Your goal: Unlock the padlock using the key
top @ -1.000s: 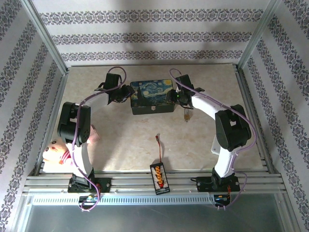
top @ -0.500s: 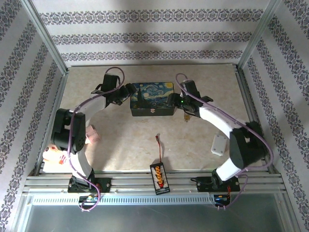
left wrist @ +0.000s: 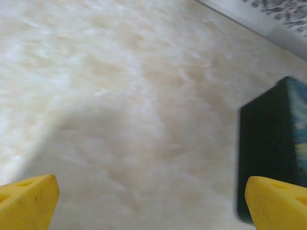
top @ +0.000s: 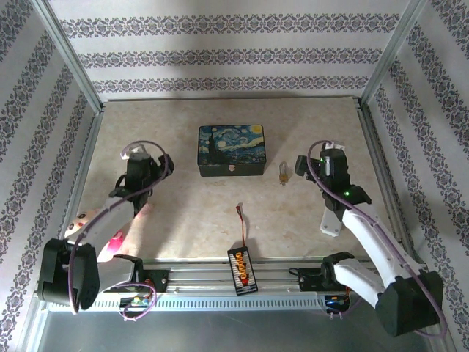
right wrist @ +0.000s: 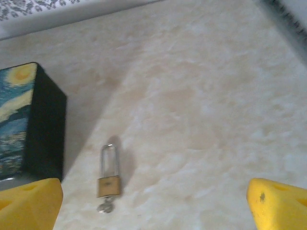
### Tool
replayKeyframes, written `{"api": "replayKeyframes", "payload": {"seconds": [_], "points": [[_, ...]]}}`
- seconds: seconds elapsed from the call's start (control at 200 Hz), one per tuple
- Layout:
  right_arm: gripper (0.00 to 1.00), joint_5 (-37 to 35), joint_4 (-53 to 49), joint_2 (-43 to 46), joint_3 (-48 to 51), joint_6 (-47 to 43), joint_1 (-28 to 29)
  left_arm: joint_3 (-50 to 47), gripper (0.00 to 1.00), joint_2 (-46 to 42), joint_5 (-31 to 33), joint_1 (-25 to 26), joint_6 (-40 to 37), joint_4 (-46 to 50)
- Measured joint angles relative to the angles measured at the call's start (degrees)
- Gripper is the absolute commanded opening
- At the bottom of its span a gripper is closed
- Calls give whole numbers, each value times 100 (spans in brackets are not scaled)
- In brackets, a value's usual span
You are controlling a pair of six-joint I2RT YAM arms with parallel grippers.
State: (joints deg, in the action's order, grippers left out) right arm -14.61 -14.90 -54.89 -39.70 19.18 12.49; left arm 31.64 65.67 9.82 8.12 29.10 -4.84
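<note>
1. Top external view:
   - Find the padlock point(top: 283, 171) lying flat on the bench point(top: 183, 213), just beside the right end of the painted box point(top: 231, 147) but apart from it, about midway between the far and near edges.
   - Place the left arm point(top: 110, 209) toward the left edge and the right arm point(top: 363, 224) toward the right edge, both apart from the padlock.
   - Plan paths clear of the red-tipped wire lead point(top: 242, 224) and the connector board point(top: 242, 270) at the near edge.

2. Left wrist view:
   - Read the left gripper point(left wrist: 153, 201) as spread wide and empty, with yellow fingertips point(left wrist: 26, 199) at opposite lower corners, bare bench beneath and the box's dark side at the right.
   - Judge this the steadying side. Come round the box, pinch the brass body by its flat faces, and leave the shackle and keyhole end free.

3. Right wrist view:
   - Read the right gripper point(right wrist: 153, 203) as likewise wide and holding nothing.
   - Spot the padlock ahead and to the left, shackle toward the far edge, with the key point(right wrist: 104, 207) at the body's near end. It seems to be seated in the keyhole, but is too small to be sure.
   - Cannot tell whether the shackle has sprung.
   - Approach low from the near side, close on the key head alone, and twist about the blade's axis without pushing. This is likely to stop so light a lock sliding or spinning on the smooth bench.
</note>
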Motion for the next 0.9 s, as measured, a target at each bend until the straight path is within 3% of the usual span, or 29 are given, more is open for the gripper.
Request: {"api": "replayKeyframes", "payload": {"seconds": [0.175, 0.345, 0.73, 0.904], "points": [[98, -297, 859, 240, 741, -826, -90, -549, 99, -98, 654, -20, -1106, -997], [98, -295, 2236, 59, 1742, -1556, -90, -968, 99, 339, 752, -254, -2002, -2420], [98, -15, 4774, -857, 2562, -2090, -308, -1613, 99, 2328, -160, -579, -2743, -5243], [98, 299, 5589, -1399, 2608, -2090, -466, -1373, 99, 2577, -636, -726, -2769, -5233]]}}
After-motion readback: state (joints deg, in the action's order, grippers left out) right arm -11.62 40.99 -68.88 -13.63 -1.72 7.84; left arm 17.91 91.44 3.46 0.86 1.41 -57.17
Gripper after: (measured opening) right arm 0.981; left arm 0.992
